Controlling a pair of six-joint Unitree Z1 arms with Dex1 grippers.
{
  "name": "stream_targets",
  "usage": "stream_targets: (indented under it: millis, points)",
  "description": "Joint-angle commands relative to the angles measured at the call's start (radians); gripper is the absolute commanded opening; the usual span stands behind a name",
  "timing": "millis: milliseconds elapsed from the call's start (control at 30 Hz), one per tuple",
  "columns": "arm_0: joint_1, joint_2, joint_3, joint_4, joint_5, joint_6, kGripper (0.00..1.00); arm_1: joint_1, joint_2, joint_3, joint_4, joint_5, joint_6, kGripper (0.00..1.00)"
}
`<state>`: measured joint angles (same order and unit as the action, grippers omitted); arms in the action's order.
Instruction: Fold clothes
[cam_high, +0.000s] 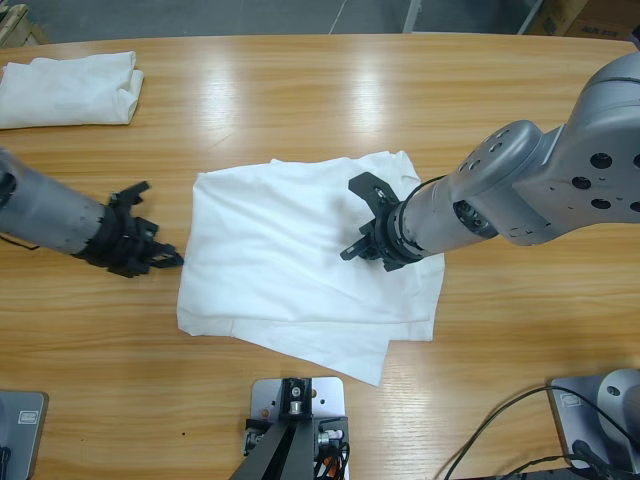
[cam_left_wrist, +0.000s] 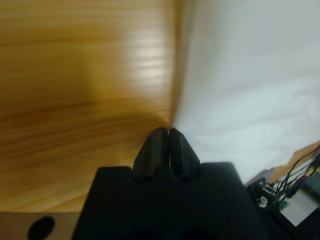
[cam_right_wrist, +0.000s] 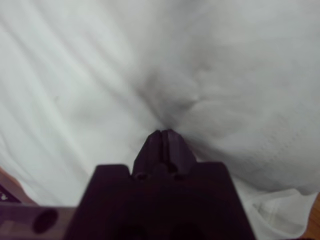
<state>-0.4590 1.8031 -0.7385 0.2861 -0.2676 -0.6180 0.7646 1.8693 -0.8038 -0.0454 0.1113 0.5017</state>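
Observation:
A large white garment (cam_high: 290, 270) lies loosely folded in the middle of the table, its lower layers sticking out at the bottom right. My right gripper (cam_high: 352, 250) is over its right half. In the right wrist view that gripper (cam_right_wrist: 165, 132) is shut, and the cloth (cam_right_wrist: 100, 75) puckers into a small gather right at its tips. My left gripper (cam_high: 172, 260) comes in from the left and is shut, its tips at the garment's left edge. The left wrist view shows the shut left gripper (cam_left_wrist: 165, 132) where wood meets white cloth (cam_left_wrist: 250, 75).
A second white garment (cam_high: 70, 88) lies folded at the table's far left corner. Bare wooden table (cam_high: 300, 100) runs all around the middle garment. Cables (cam_high: 500, 430) trail at the near right edge.

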Motion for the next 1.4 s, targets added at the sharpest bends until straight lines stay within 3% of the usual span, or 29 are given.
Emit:
stream_targets:
  millis: [33,133,233,500,867,1067,1400]
  points:
    - [0.037,-0.159,-0.074,0.124,0.024,0.003,0.000,-0.011,0.030,0.058,0.048,-0.035,0.011,0.000]
    - [0.009,-0.198,-0.252,0.233,0.014,0.003,0.000,-0.011,0.021,0.061,0.055,-0.039,0.009,0.000]
    - [-0.016,-0.147,-0.332,0.203,-0.045,0.007,0.000,-0.011,0.025,0.060,0.056,-0.041,0.009,0.000]
    - [-0.024,0.114,-0.296,0.065,-0.180,-0.018,0.000,-0.011,0.034,0.071,0.061,-0.045,0.009,0.000]
    - [-0.032,0.233,-0.185,-0.018,-0.174,-0.039,0.000,-0.011,0.049,0.061,0.053,-0.052,0.010,0.000]
    - [0.014,0.268,-0.139,-0.082,-0.106,-0.042,0.000,-0.011,0.032,0.070,0.054,-0.057,0.009,0.000]
    - [0.202,0.202,-0.045,-0.082,-0.061,0.006,0.000,-0.011,0.034,0.094,0.052,-0.061,0.010,0.000]
